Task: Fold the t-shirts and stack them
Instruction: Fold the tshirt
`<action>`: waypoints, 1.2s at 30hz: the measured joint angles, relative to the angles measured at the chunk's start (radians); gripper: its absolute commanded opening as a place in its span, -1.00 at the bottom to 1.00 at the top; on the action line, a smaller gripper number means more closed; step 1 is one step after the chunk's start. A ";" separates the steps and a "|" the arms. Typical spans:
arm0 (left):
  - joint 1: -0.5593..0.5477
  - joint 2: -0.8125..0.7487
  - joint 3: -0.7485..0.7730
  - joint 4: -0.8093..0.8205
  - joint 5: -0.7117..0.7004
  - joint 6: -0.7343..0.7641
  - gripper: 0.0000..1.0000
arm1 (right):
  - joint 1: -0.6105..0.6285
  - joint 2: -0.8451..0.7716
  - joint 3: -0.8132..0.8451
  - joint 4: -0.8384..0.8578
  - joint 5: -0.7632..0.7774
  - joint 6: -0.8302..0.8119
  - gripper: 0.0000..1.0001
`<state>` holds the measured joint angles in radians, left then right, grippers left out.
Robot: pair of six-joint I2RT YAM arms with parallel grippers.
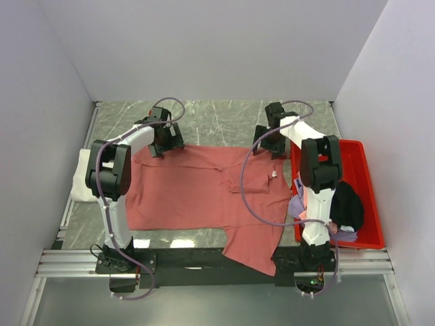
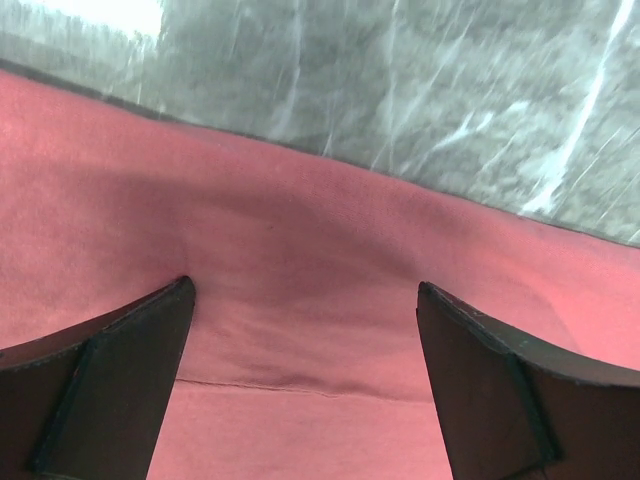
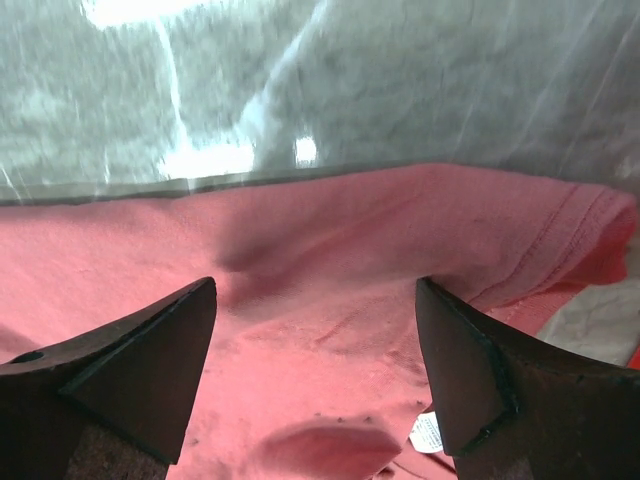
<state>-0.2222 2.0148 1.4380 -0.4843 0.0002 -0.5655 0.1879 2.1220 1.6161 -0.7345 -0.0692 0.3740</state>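
Two pairs of fingers are standing spread wide, pinching nothing. The left gripper (image 2: 305, 295) and right gripper (image 3: 315, 290) are each hanging just over the far edge of the dusty red t-shirt (image 1: 190, 190), which is lying flat across the marble table (image 1: 217, 119). A white t-shirt (image 1: 80, 178) is lying at its left, and a black t-shirt (image 1: 348, 204) is sitting in the red tray (image 1: 370, 241) at its right.

Dusty red t-shirt (image 1: 183, 187) on grey marbled table (image 1: 224, 119).
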 measured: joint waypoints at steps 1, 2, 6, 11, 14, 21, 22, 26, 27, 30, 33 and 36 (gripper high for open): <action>0.003 0.006 0.008 -0.002 0.003 0.000 0.99 | -0.003 0.017 0.029 -0.020 -0.002 0.000 0.73; 0.005 0.012 0.018 -0.003 0.006 0.000 0.99 | -0.006 0.035 0.060 -0.036 -0.002 0.000 0.74; 0.007 0.060 0.089 -0.014 0.015 0.001 0.99 | -0.020 0.120 0.202 -0.107 -0.006 -0.002 0.73; 0.015 0.141 0.210 -0.024 0.031 0.004 0.99 | -0.046 0.262 0.452 -0.202 -0.022 -0.012 0.74; 0.023 0.190 0.284 -0.028 0.047 0.005 0.99 | -0.064 0.328 0.573 -0.232 -0.035 -0.016 0.73; 0.034 0.295 0.455 -0.053 0.071 0.015 0.99 | -0.103 0.386 0.674 -0.237 -0.104 -0.027 0.73; 0.035 0.306 0.472 -0.055 0.072 0.021 0.99 | -0.108 0.393 0.687 -0.238 -0.112 -0.029 0.73; 0.040 0.313 0.488 -0.061 0.078 0.031 0.99 | -0.117 0.420 0.740 -0.233 -0.132 -0.045 0.73; 0.042 0.313 0.489 -0.063 0.079 0.032 0.99 | -0.118 0.421 0.742 -0.227 -0.135 -0.051 0.74; 0.049 0.312 0.495 -0.076 0.078 0.045 0.99 | -0.119 0.421 0.742 -0.218 -0.143 -0.071 0.74; 0.057 0.301 0.494 -0.089 0.071 0.055 0.99 | -0.119 0.414 0.742 -0.214 -0.147 -0.098 0.75; 0.062 0.235 0.443 -0.091 0.056 0.056 0.99 | -0.115 0.372 0.720 -0.208 -0.142 -0.125 0.75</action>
<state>-0.1600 2.2498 1.8809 -0.5755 0.0559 -0.5091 0.0731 2.4939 2.3360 -0.9421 -0.2111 0.2493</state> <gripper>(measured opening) 0.995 0.873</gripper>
